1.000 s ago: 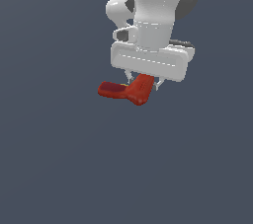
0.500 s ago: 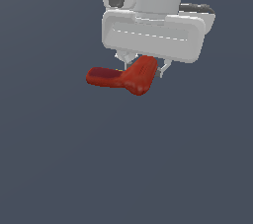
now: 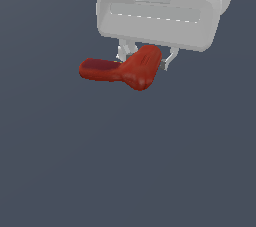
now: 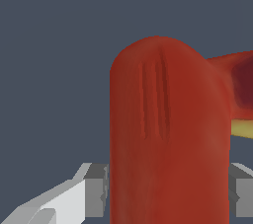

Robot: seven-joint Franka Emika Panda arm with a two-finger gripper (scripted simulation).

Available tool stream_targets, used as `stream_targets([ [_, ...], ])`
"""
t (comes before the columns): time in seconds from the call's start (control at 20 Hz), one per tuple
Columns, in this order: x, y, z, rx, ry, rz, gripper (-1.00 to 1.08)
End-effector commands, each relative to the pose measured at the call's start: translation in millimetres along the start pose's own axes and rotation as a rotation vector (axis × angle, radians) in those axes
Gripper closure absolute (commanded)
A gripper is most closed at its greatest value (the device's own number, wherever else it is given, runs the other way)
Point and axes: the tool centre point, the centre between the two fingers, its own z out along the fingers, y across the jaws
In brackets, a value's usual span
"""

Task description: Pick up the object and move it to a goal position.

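One risk: object (image 3: pixel 131 69) twisting out of the hold.
Gripper (image 3: pixel 146 59): I see it clamped on the thick end, object airborne.
Cause: the long arm overhangs toward the exterior view's left.
Contact depth: probably shallow, hard to judge.

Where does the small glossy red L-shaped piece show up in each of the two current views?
Exterior view: the glossy red L-shaped piece hangs just under the white gripper, upper centre.
Wrist view: the piece fills the middle, its thick arm between the grey fingertips.
Shared landmark: the grooved thick arm clamped by the fingers.
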Motion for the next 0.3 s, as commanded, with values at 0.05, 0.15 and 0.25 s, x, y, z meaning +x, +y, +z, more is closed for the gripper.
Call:
stream_targets([
  [0.05, 4.8, -0.3, -7.4, 0.002, 0.005, 0.001, 1.08],
  [0.15, 5.7, -0.5, -8.4, 0.002, 0.005, 0.001, 1.08],
  [0.25, 6.0, -0.6, -8.7, 0.002, 0.005, 0.001, 1.08],
])
